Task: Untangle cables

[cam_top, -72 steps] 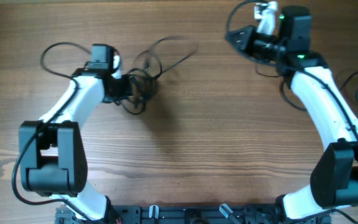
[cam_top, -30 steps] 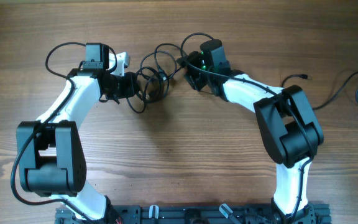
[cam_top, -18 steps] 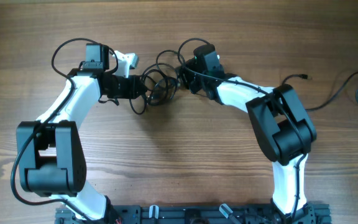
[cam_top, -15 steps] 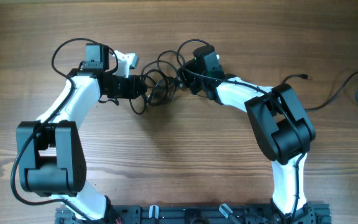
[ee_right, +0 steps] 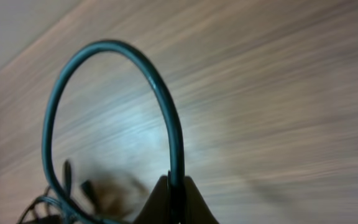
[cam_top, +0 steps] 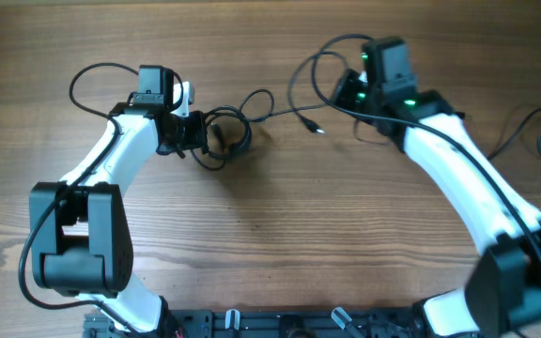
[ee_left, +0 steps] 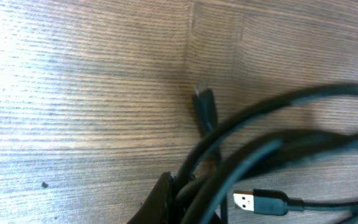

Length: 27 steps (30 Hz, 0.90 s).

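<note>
- We see the left end effector [cam_top: 201,133] clamped on the knotted cables [cam_top: 229,137], the coil bunched right at its fingertips.
- The right end effector [ee_right: 175,196] is pinched together on one strand [ee_right: 166,106], which arches in a loop ahead of it.
- A USB plug [ee_left: 253,202] shows just beside our left fingertips, over the counter [ee_left: 73,93].

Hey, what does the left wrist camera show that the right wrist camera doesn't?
Only the left wrist view: a USB plug with a silver tip, beside several crossing cables seen close up.
Only the right wrist view: one tall loop arching up from the fingers, against a blurred background.
Both: the wood table, and black cord pinched at the bottom edge, the left gripper shut on the cables and the right gripper shut on the loop.
</note>
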Available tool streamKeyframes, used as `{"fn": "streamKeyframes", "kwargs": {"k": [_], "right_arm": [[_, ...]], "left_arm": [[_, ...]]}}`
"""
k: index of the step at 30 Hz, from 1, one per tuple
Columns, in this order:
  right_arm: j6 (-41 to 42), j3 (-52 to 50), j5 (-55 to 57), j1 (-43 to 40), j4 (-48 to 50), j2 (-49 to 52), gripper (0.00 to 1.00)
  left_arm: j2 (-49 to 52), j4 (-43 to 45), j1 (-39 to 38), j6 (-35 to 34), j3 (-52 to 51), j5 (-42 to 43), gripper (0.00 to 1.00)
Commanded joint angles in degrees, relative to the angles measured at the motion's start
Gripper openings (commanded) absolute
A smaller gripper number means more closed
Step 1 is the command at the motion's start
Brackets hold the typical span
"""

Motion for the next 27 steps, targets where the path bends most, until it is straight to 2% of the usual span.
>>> {"fn": "streamKeyframes", "kwargs": {"k": [1,5,9,11,13,15,16,18,20,21,23,27], "right_arm": [[-8.85,0.02,15.96,-8.35,-3.87,-7.06,0.04],[-10.62,0.02,15.28,-17.75,-9.46,-7.96,0.04],[-11.47,0.02,11.5,-19.52,-13.27,-7.43,0.04],[-12.24,0.0,11.1,-19.52,-16.5,-7.43,0.04],[-12.74,-0.02,8.24,-19.52,-18.56,-7.32,0.04],[-18.91,-0.59,-0.15,-19.52,-18.84,-7.32,0.04],[-19.15,-0.63,-1.36,-19.52,-20.61,-6.99,0.04],[-19.15,-0.76,-1.14,-19.52,-21.81,-6.01,0.04],[-19.21,-0.79,-3.32,-19.52,-22.27,-3.28,0.04],[-19.26,-0.79,-4.57,-19.5,-22.47,-2.45,0.04],[-19.39,-0.79,-5.64,-19.5,-22.75,-0.68,0.04],[-19.41,-0.79,-5.64,-19.5,-22.95,2.91,0.04]], "left_arm": [[0.02,-0.7,1.7,-5.35,-0.37,-12.72,0.06],[0.02,-0.63,1.7,-5.31,-0.37,-12.44,0.08],[0.02,-0.02,1.7,-4.83,-0.37,-6.82,0.06],[0.02,0.37,1.7,-1.75,-0.37,-3.58,0.06],[0.02,1.05,1.7,2.73,-0.37,5.03,0.06],[0.02,1.42,1.7,7.91,-0.37,15.37,0.07],[0.02,1.38,1.7,11.52,-0.37,21.94,0.07],[0.02,1.14,1.7,14.29,-0.37,27.58,0.08],[0.02,1.07,1.64,16.41,-0.37,35.85,0.15],[0.02,1.05,1.64,16.39,-0.37,36.65,0.16],[0.02,1.09,1.66,16.39,-0.37,36.33,0.17],[0.02,1.22,1.64,16.35,-0.37,34.62,0.37]]}}
